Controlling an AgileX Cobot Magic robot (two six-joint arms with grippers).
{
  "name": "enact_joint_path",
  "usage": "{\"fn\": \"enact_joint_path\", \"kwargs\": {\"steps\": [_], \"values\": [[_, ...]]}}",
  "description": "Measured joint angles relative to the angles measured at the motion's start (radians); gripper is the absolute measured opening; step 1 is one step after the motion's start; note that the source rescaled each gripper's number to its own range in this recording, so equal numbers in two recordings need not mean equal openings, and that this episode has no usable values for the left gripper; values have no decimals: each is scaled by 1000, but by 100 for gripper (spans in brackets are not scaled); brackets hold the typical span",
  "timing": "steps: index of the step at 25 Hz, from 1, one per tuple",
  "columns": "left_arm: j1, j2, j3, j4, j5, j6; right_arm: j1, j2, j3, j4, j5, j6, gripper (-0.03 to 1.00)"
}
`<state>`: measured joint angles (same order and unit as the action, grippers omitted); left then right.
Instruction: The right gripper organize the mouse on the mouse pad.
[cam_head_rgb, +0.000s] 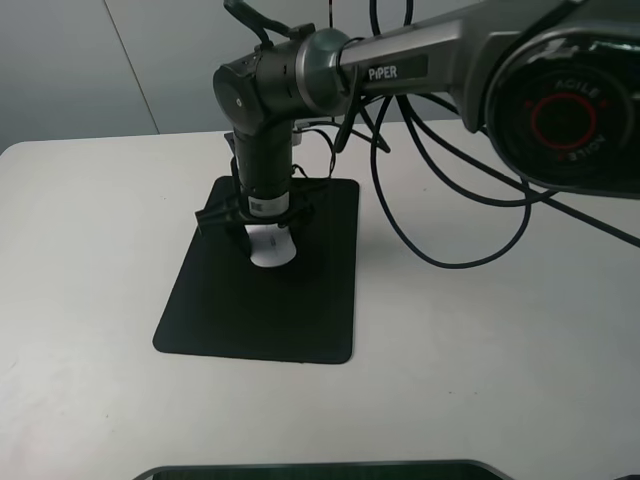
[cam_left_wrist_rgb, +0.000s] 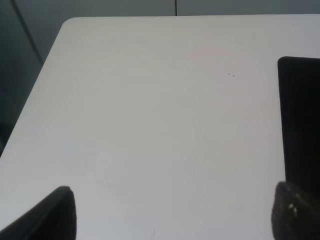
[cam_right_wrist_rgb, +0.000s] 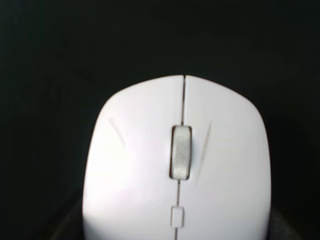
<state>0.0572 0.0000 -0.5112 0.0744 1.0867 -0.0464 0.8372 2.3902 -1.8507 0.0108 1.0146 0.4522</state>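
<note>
White, smooth worktop (cam_head_rgb: 480, 340) met a plain grey wall (cam_head_rgb: 90, 60) behind. Your matte black mouse pad (cam_head_rgb: 260, 310), round-cornered, lay flat on it, and the smooth white oval mouse (cam_head_rgb: 272, 251) sat on the pad's far half directly under your right pincer (cam_head_rgb: 262, 234); you couldn't tell whether that pincer was clenched on it. Black cables (cam_head_rgb: 447, 264) looped beside the pad, and your left pincer (cam_left_wrist_rgb: 170, 215) hung released off to its side.

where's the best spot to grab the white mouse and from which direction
Probably grip the mouse across its two long flanks, about level with the scroll wheel, coming straight down from above. It lies flat on the mouse pad, its top is domed, and the sides give the narrower span.
</note>
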Motion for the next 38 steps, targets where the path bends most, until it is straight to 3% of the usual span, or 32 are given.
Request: {"fn": "enact_joint_path", "kwargs": {"steps": [26, 35, 38], "values": [[0, 0, 0, 0, 0, 0, 9, 30, 0, 23, -16, -161, 2], [0, 0, 0, 0, 0, 0, 9, 30, 0, 25, -23, -176, 93], [0, 0, 0, 0, 0, 0, 9, 30, -2, 25, -36, -176, 99]]}}
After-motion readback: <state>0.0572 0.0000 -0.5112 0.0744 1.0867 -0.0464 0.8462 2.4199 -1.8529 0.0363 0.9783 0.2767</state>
